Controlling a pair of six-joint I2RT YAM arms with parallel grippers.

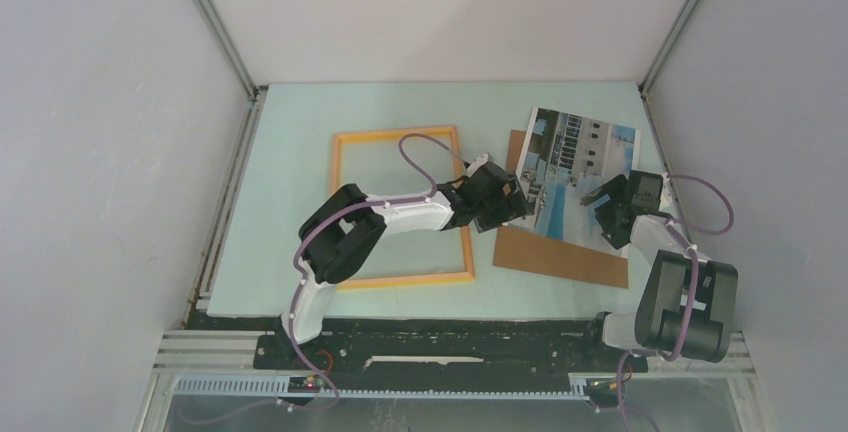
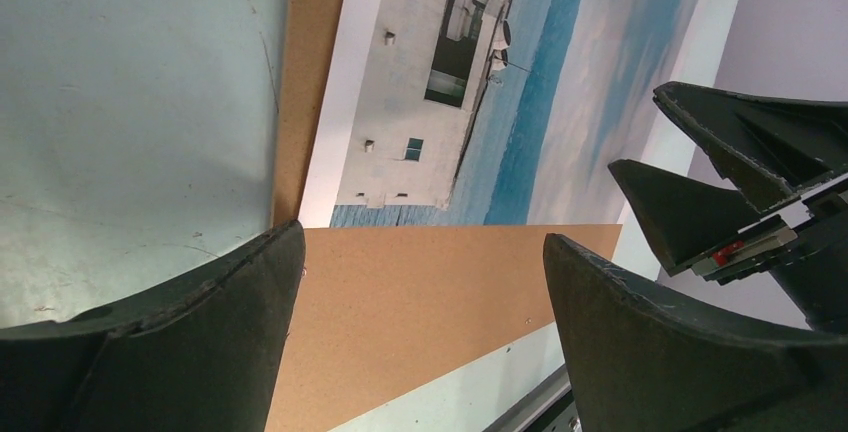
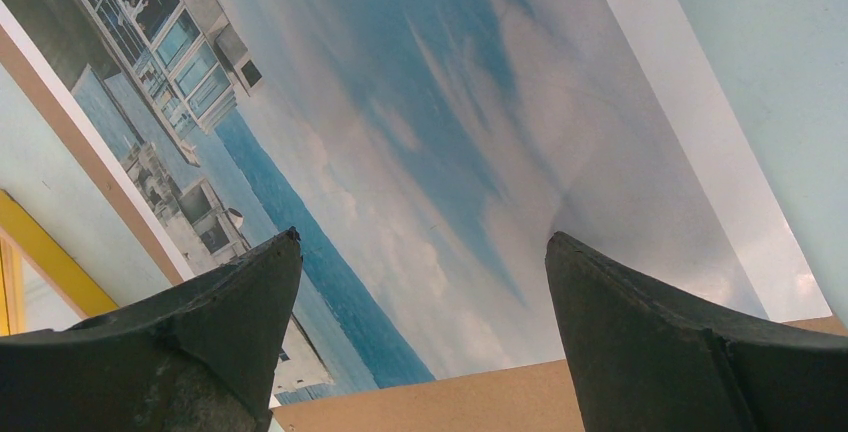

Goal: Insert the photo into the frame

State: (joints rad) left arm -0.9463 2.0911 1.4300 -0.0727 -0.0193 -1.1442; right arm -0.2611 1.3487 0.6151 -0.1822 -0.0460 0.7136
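The photo [image 1: 580, 172], a print of a white building, blue sky and water, lies picture side up on the brown backing sheet [image 1: 560, 252] at the right of the table. The orange-yellow wooden frame [image 1: 344, 152] lies flat left of it, with nothing in it. My left gripper [image 1: 508, 204] is open at the photo's left edge, over the backing sheet [image 2: 420, 302]; the photo [image 2: 470, 82] lies just beyond its fingertips. My right gripper [image 1: 602, 195] is open over the photo's right part [image 3: 440, 152], fingers apart on either side of the sky area.
The pale green table mat [image 1: 290, 132] is bounded by grey walls on three sides and a metal rail [image 1: 400, 337] at the near edge. The left arm [image 1: 400, 214] crosses over the frame's right rail. A yellow frame rail [image 3: 45, 267] shows in the right wrist view.
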